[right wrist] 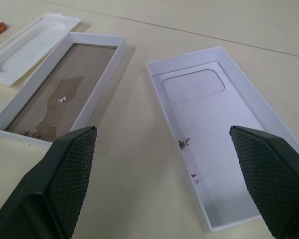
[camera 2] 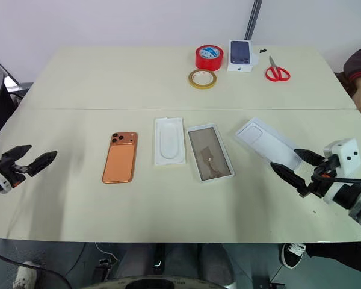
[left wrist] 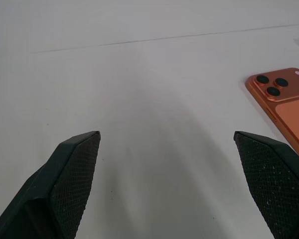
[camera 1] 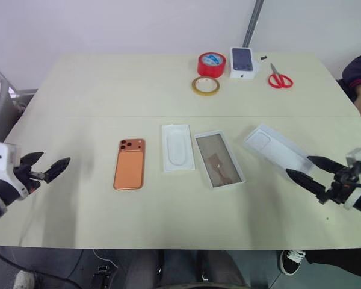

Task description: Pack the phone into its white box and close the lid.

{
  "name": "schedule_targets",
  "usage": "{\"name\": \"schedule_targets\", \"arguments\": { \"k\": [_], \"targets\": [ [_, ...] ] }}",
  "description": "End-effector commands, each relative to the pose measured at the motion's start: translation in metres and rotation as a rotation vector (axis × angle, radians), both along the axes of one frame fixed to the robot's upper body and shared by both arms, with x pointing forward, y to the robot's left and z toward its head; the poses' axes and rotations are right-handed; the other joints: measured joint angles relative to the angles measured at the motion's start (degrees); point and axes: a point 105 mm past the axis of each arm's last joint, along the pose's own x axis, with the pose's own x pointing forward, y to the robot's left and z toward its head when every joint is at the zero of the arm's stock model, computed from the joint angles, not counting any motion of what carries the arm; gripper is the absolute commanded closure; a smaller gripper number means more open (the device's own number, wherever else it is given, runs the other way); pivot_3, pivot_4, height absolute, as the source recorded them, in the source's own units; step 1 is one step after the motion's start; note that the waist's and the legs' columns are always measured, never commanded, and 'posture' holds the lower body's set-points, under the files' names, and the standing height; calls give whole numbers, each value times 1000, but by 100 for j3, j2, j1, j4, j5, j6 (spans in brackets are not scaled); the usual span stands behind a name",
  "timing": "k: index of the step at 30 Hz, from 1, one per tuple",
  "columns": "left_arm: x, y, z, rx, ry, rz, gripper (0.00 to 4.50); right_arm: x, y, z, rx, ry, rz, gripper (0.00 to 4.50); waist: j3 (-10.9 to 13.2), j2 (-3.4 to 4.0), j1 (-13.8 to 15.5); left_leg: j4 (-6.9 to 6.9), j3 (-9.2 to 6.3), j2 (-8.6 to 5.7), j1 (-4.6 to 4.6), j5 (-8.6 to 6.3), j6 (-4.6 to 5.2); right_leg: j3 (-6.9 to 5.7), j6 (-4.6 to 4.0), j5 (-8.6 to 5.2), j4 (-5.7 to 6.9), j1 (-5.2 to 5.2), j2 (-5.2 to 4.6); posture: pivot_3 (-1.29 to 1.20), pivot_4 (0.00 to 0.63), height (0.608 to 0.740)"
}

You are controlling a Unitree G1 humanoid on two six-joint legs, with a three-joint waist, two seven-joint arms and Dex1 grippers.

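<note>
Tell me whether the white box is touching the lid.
Apart. In the right wrist view, a strip of bare table runs between the white box and the lid; the left eye view shows the same gap.

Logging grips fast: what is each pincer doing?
Left pincer: open, empty.
Right pincer: open, empty.

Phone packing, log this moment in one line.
phone: on table, unpacked | box: empty | lid: off, inside up | left claw: open | right claw: open

Copper-orange phone [camera 1: 129, 164], white box [camera 1: 219, 159] with brownish floor, white lid [camera 1: 278, 148], red-handled scissors [camera 1: 280, 77]
</note>
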Motion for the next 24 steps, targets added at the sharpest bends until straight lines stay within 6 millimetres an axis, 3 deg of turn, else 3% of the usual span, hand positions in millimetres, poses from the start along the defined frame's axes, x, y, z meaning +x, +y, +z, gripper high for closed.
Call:
{"name": "schedule_targets", "arguments": {
  "k": [1,7,11,21,24],
  "targets": [
    [2,3,18,34,-58,2,0,2,9,10,-1,-53,34,46,0,0,-2,0,0,0,0,0,0,0,0,0,0,0,0,0,150,740],
    [7,-5,21,20,-78,-16,0,6,17,17,-9,-79,64,46,0,0,-7,0,0,0,0,0,0,0,0,0,1,-1,1,0,150,740],
    [15,-23,21,-13,-89,-56,0,11,25,22,-25,-91,103,46,0,0,-1,2,0,0,0,0,0,0,0,0,2,0,1,0,150,740],
    [54,-128,16,-200,-40,-193,0,37,83,38,-60,-177,241,46,-1,-3,1,13,-2,-1,-3,1,-2,-1,2,1,12,0,7,0,150,740],
    [59,-159,20,-243,-4,-226,0,44,89,39,-59,-185,252,46,-1,-4,5,19,-4,-2,-6,1,-2,-2,3,2,14,-2,10,0,150,740]
  ]
}}
